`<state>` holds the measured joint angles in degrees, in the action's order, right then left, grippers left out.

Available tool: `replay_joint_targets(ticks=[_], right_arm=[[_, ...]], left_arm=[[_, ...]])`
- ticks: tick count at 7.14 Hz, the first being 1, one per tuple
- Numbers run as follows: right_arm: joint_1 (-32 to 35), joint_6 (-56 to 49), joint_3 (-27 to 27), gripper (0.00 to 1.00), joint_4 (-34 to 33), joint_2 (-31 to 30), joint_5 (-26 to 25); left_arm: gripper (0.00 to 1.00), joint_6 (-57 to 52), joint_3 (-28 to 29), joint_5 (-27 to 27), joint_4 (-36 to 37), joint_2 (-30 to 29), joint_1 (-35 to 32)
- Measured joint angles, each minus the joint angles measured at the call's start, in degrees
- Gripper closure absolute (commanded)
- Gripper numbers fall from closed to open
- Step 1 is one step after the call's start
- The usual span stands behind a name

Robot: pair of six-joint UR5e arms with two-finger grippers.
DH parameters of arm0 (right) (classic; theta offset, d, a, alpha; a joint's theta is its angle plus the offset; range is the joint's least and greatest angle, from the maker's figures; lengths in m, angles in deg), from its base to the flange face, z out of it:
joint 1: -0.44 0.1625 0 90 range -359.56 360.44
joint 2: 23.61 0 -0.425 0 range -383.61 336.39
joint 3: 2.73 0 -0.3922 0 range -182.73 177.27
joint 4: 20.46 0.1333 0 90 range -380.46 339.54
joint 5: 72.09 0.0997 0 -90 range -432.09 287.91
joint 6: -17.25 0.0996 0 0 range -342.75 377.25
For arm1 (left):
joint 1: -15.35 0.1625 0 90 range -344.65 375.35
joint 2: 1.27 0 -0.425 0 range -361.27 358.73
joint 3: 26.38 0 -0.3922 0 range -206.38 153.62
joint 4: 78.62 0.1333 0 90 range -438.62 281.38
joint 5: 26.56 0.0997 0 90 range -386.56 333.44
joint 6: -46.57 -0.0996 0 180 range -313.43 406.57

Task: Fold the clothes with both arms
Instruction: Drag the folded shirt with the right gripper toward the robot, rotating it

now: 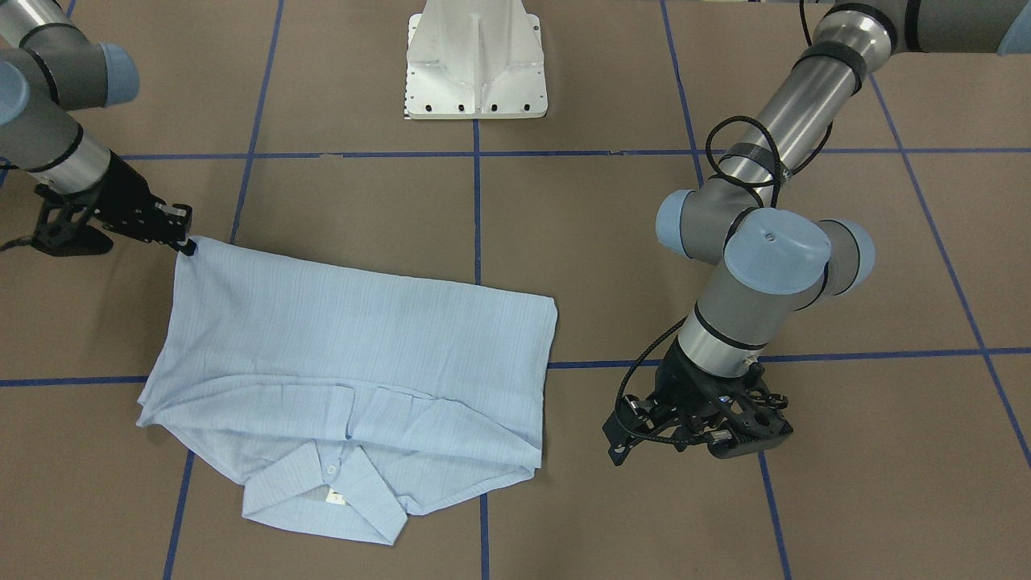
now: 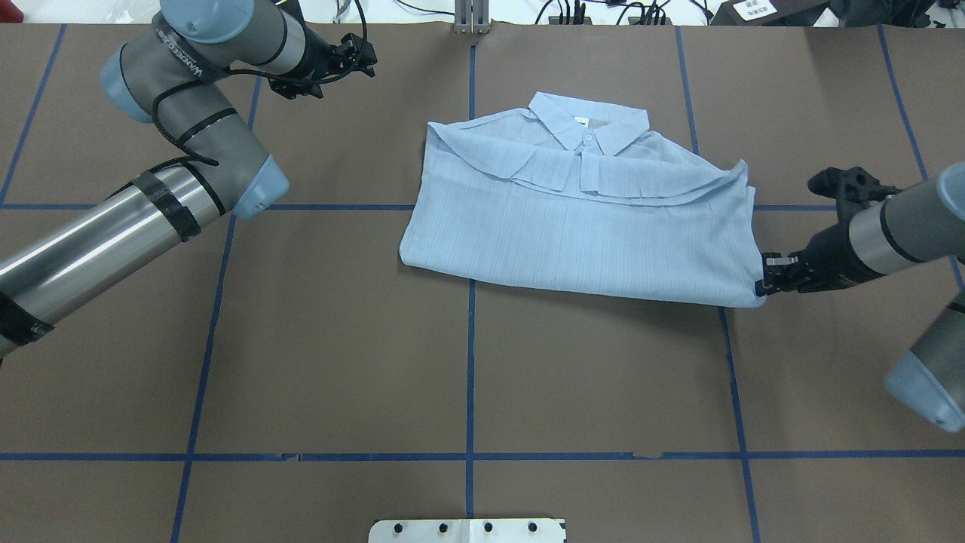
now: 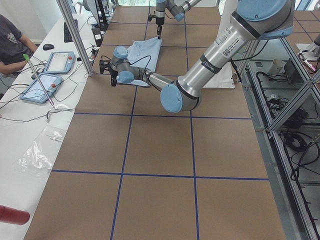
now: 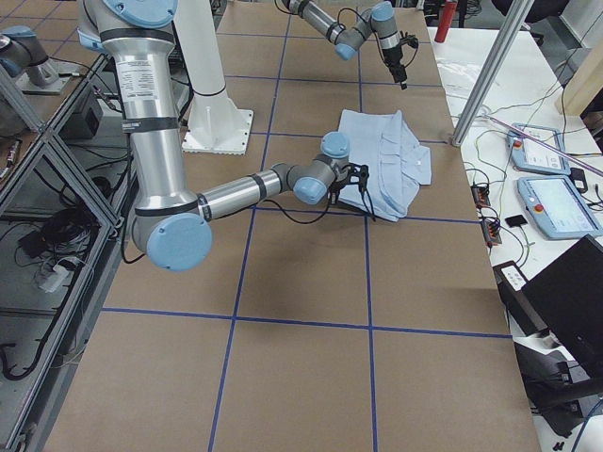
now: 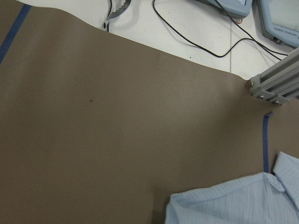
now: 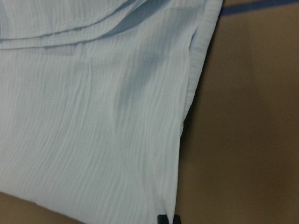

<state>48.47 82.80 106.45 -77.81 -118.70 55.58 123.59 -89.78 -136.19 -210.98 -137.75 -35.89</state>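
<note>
Overhead exterior view, from left to right: the grey tube-jointed left arm [image 2: 151, 219] reaches over the brown table [image 2: 339, 339] marked with blue tape lines; its black two-finger left gripper [image 2: 354, 59] sits near the far edge, well apart from the cloth, and whether its jaws are apart or together I cannot tell; the thin pale-blue, finely striped button-front shirt [image 2: 573, 234] lies folded flat, right of the table's middle; its long axis runs left to right across the table, and its collar [image 2: 588, 121] points away from the robot; the black right gripper [image 2: 761, 285] is pinched closed on the shirt's near right corner; the grey right arm [image 2: 905, 219] comes in low from the right edge.
</note>
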Motion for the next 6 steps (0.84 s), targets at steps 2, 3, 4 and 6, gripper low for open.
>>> replay_joint_targets(ticks=[2,3,4,6], right_arm=[[-5.67,0.09,8.04,1.0,5.38,-12.49,3.34],[-10.96,0.17,9.57,1.0,12.11,-17.98,4.12],[-17.06,0.97,10.13,1.0,19.11,-21.49,4.72],[-29.56,6.31,10.22,0.01,26.18,-20.34,3.4]], left_arm=[[0.0,0.8,-0.91,0.03,0.0,0.23,0.1],[0.0,1.25,-1.28,0.03,-0.02,0.42,0.17],[0.0,1.5,-1.97,0.05,-0.05,0.96,0.22],[0.0,1.57,-4.32,0.11,-0.08,3.14,0.26]])
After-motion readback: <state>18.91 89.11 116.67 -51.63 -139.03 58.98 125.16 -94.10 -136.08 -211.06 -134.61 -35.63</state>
